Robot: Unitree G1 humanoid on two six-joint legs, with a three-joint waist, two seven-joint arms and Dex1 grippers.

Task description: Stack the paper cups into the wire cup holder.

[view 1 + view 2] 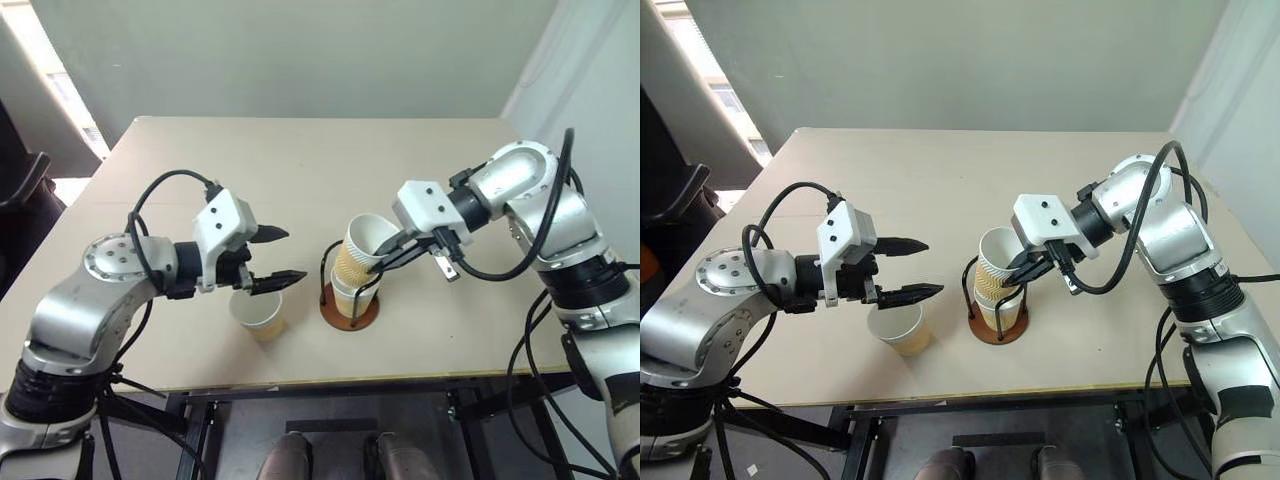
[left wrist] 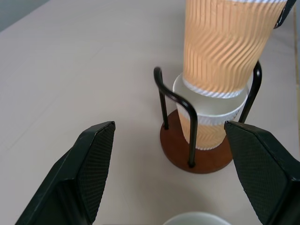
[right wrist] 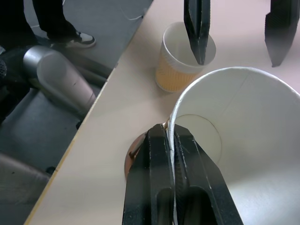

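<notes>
At centre frame the right gripper (image 1: 383, 262), jaws pinching the rim of a tilted paper cup (image 1: 362, 250), holds it over the wire cup holder (image 1: 350, 306). The left gripper (image 1: 278, 257), jaws wide, hovers above a lone cup (image 1: 257, 315) near the counter's (image 1: 300, 170) lower edge; the upper counter lies bare.

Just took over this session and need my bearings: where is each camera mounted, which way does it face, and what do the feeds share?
Head stereo views: look forward and down over the table, both arms, left gripper, right gripper.
Left wrist view: along its open fingers toward the wire cup holder.
Right wrist view: along its fingers shut on the tilted cup; a person's shoe beyond.
Shared: holder, tilted cup, loose cup.
</notes>
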